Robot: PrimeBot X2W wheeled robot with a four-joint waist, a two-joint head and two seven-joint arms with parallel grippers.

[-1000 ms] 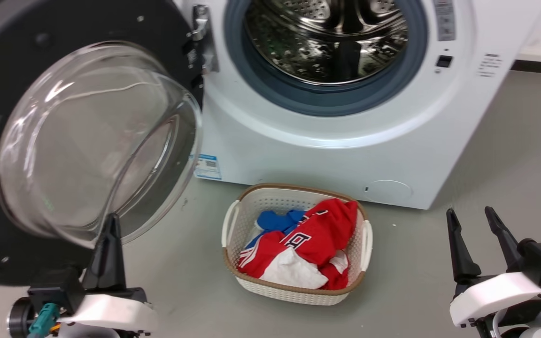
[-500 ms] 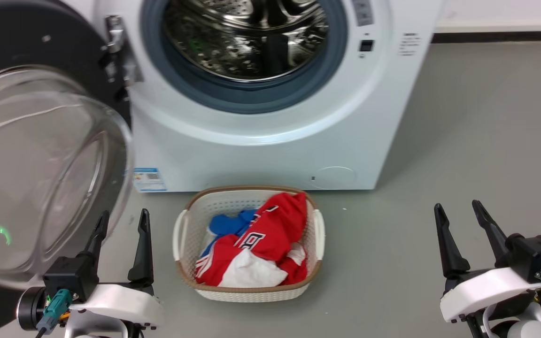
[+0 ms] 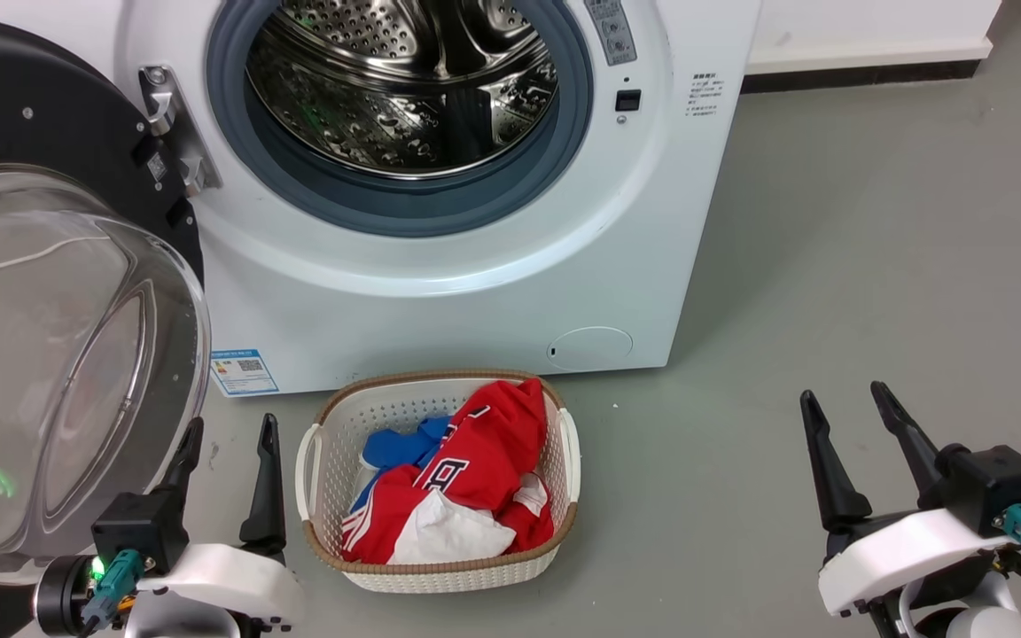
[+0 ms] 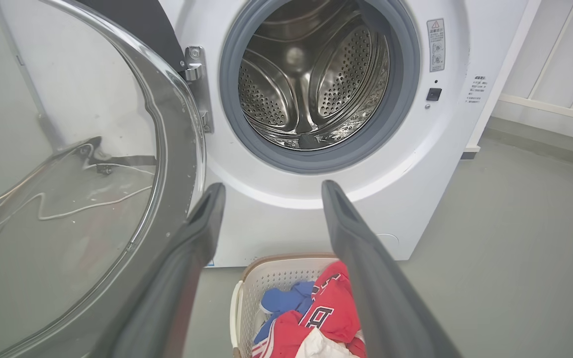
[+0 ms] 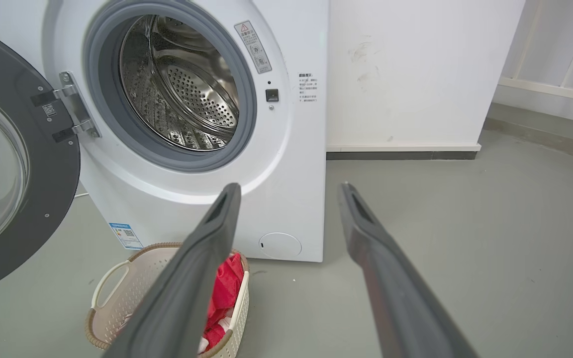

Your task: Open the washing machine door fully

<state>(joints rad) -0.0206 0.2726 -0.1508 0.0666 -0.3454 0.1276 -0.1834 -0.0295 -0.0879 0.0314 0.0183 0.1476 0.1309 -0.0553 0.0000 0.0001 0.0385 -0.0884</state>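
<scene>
While washing machine door (image 3: pixel 50 115) hangs wide, step looks nearly done: push its black rim outward with your left gripper (image 3: pixel 232 424), spread, empty; right gripper (image 3: pixel 841 392) likewise spread, empty.

On the washing machine (image 3: pixel 440 301) you find a blue label sticker (image 3: pixel 245 372) with a QR code and a warning label (image 5: pixel 252 47) topped by a triangle sign; their print is unreadable. The red garment (image 3: pixel 493 434) bears white lettering, perhaps B.
</scene>
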